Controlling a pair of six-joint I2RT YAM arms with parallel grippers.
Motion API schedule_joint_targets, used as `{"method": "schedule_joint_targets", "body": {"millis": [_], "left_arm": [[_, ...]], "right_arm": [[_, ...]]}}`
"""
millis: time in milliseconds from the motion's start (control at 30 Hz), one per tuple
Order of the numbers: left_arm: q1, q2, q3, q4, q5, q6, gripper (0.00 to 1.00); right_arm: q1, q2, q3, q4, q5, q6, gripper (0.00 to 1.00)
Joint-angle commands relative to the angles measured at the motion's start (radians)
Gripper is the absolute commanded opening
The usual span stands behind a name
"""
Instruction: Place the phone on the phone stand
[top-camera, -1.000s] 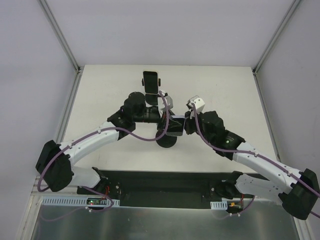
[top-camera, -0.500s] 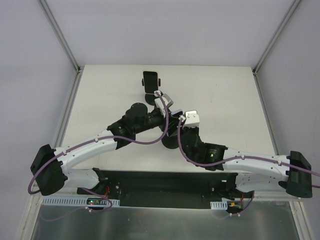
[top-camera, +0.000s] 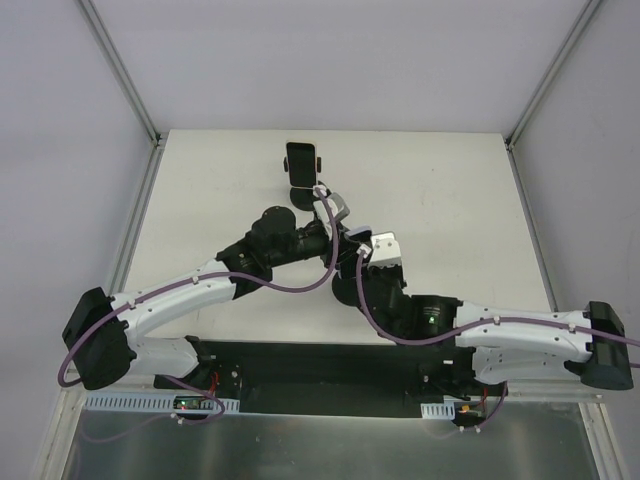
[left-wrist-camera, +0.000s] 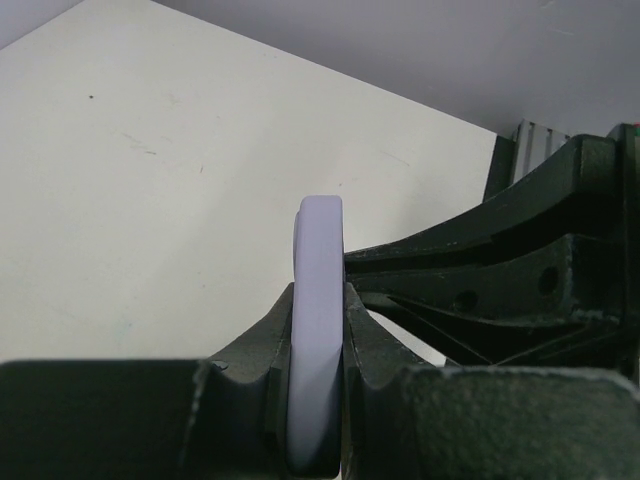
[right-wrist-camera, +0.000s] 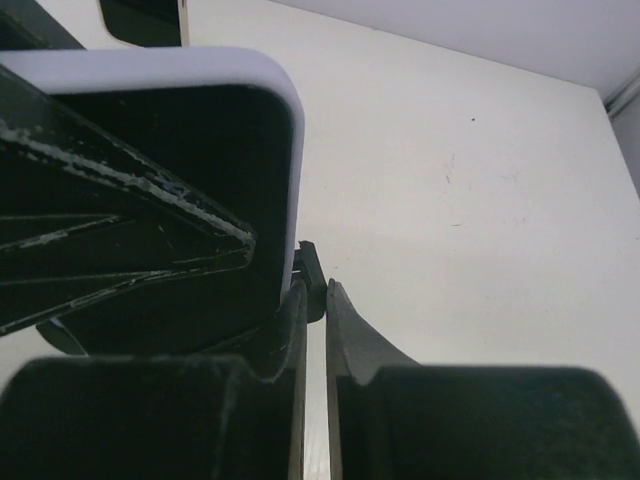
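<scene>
two sets of jaws, one phone, and only one set has it. my left gripper (left-wrist-camera: 318, 300) is clamped on the phone (left-wrist-camera: 320, 240), a pad on each flat face. from that wrist i see only the lavender edge standing up between the fingers and poking a little past their tips.

my right gripper (right-wrist-camera: 316, 295) is all but together, a sliver of gap between the jaws and nothing in them i'd call held. a small black nub (right-wrist-camera: 313, 262) sits right at the tips and i can't tell what it is.

from the right jaws the phone lies just to the left and ahead, dark screen facing that wrist, rounded corner up. its side edge is just beside my inner fingertip there; touching or barely apart, i can't say. one of the left fingers (right-wrist-camera: 130, 230) lies across the screen, coming in from the left. the long axis i can't read, because too much of the slab runs out of frame.

now the relation that counts. below both wrists, back toward my bases, a dark round foot (top-camera: 338, 288) shows on the table (top-camera: 450, 200). i take it for the phone stand, its cradle hidden under the arms. by my reckoning the way from the jaws is down, not out, and the left arm has to carry it; the right can only steady.

out beyond the jaws, well apart, a dark upright slab (top-camera: 300, 160) stands on its own base. what it is, i can't tell.
</scene>
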Motion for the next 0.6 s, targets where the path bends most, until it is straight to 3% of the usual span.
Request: {"method": "schedule_joint_targets", "body": {"millis": [0,33,133,267,500,567], "left_arm": [[0.077,0.094,-0.047,-0.036,-0.344,0.158,0.00],[0.077,0.097,-0.045,-0.036,-0.334,0.158,0.00],[0.076,0.095,-0.039,-0.029,-0.311,0.164,0.00],[0.076,0.102,-0.040,-0.026,-0.306,0.164,0.00],[0.076,0.099,-0.048,-0.023,-0.196,0.173,0.00],[0.076,0.094,-0.057,-0.008,-0.162,0.174,0.00]], "right_arm": [[0.113,-0.143,0.041,0.076,-0.143,0.057,0.06],[0.113,-0.146,0.050,0.047,-0.145,0.075,0.00],[0.118,-0.150,0.096,-0.065,-0.153,0.137,0.00],[0.120,-0.178,0.122,-0.147,-0.231,0.186,0.07],[0.118,-0.285,0.086,-0.136,-0.387,0.125,0.66],[0.113,-0.308,0.084,-0.142,-0.447,0.074,0.70]]}}
